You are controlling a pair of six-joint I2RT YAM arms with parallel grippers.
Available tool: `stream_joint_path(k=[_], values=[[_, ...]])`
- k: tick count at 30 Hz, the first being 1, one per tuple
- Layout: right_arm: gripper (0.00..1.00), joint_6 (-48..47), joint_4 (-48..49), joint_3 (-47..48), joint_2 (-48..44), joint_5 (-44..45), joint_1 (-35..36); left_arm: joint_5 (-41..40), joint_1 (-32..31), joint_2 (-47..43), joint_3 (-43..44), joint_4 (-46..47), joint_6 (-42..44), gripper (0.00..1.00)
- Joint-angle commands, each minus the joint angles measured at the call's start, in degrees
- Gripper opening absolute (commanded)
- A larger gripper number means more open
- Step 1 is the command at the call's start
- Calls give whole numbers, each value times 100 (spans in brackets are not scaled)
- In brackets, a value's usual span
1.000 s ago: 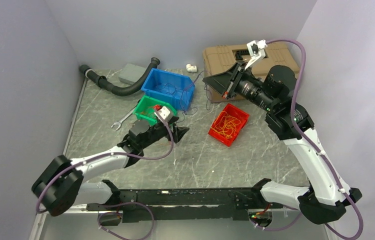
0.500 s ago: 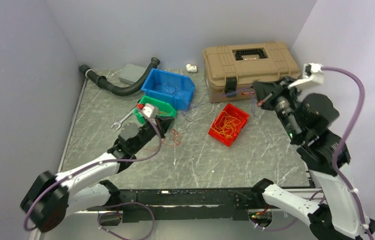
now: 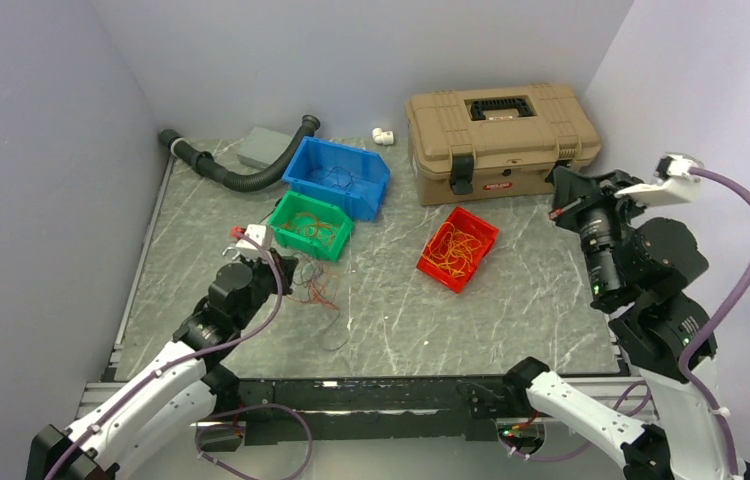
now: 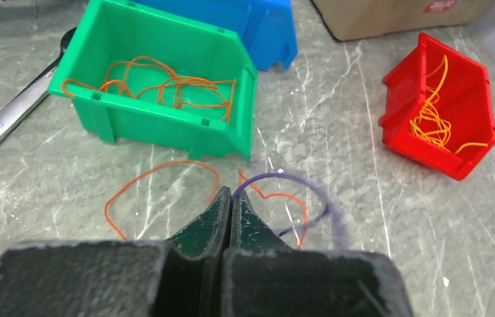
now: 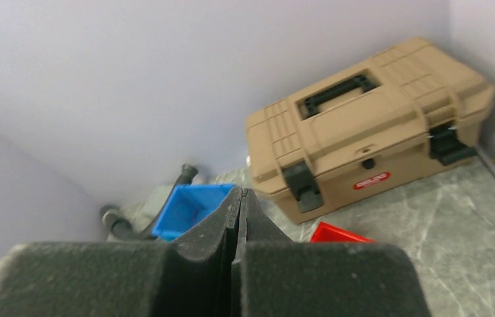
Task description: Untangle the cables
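Note:
My left gripper point(image 3: 288, 272) point(image 4: 232, 198) is shut, and a thin purple cable point(image 4: 297, 181) comes out of its tips and loops off to the right above the table. Loose orange cables point(image 4: 159, 168) point(image 3: 319, 292) lie on the marble just ahead of it. Behind them, the green bin point(image 3: 301, 240) point(image 4: 165, 129) holds a bunch of orange cables point(image 4: 159, 86). Yellow-orange cables point(image 3: 456, 248) point(image 4: 429, 122) fill the red bin point(image 3: 486, 228). The blue bin point(image 3: 366, 165) holds dark ones. My right gripper point(image 3: 558, 195) point(image 5: 239, 193) is shut on nothing, raised at the far right.
A tan toolbox point(image 3: 499, 130) point(image 5: 363, 145) stands at the back right. A black corrugated hose point(image 3: 241, 178), a grey block point(image 3: 263, 147) and a white fitting point(image 3: 383, 135) lie along the back. A wrench point(image 3: 241, 243) point(image 4: 0, 132) lies left of the green bin.
My left gripper shut and drew back toward the near left, dragging cables out in front of the green bin. My right arm swung right, away from the toolbox front.

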Motion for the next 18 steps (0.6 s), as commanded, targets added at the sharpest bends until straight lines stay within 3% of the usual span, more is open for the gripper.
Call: stream_joint_path(k=[1, 4, 6, 10, 14, 18], values=[[3, -265, 164, -210, 451, -1482, 3, 677, 1, -93, 816, -630, 584, 0], [40, -522, 239, -527, 760, -3034, 3, 1385, 4, 45, 1250, -942, 709, 0], [55, -591, 365, -805, 935, -3905, 5, 1986, 0, 138, 1462, -980, 783, 0], [63, -681, 1350, -1766, 1020, -5564, 7, 2769, -1, 225, 1809, -1165, 995, 0], [72, -747, 2925, -2870, 959, -7514, 100, 3131, -1, 182, 2051, -1307, 1209, 0], [78, -1498, 3155, -3178, 1154, -7366, 859, 3291, -4, 260, 2334, -1548, 1401, 0]])
